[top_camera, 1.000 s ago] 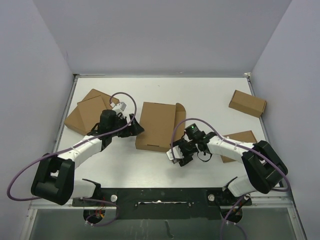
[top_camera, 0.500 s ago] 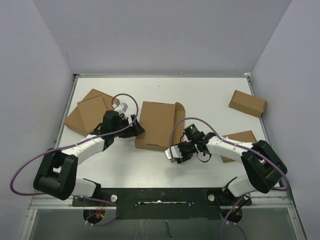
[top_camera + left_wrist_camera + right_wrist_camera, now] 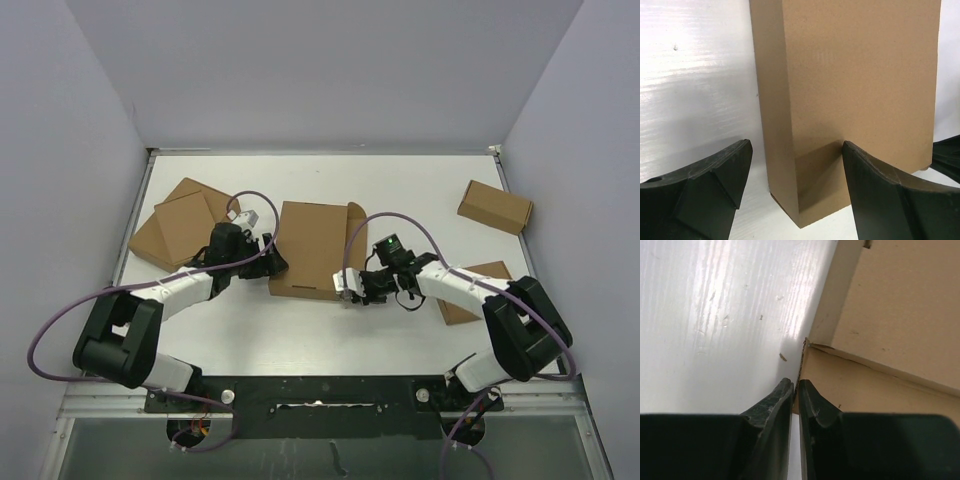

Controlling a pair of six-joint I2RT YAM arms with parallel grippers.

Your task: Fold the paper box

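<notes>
the plain brown die-cut cardboard paper box (image 3: 312, 250) lies mid white table (image 3: 420, 190), between my two arms, and looks mostly closed up. a rounded flap stands out along its right side.

my left gripper (image 3: 272, 262) is spread wide, one finger on either side of the box's near-left corner and the right one's tip resting on its top. my right gripper (image 3: 348, 290) is at the near-right corner, fingers pressed together on the thin raw edge of a cardboard wall. the right wrist view hides how deep that bite goes, so i can't say whether it's a real hold or just the tips.

risks from here:
- a shallow pinch slips off when i pull or push, and the wall springs back unfolded.
- a hard pull on a single-ply edge could crease or tear it at the corner slot.
- the left side has only one fingertip resting on it, so any sideways force from the right could slide or spin the whole box on the slick table instead of bending the fold.
- closing the left fingers across the corner could crush it, since they straddle wall and top together.
- the purple cable (image 3: 347, 262) loops over the right flap and could snag it when the wrist turns.
</notes>
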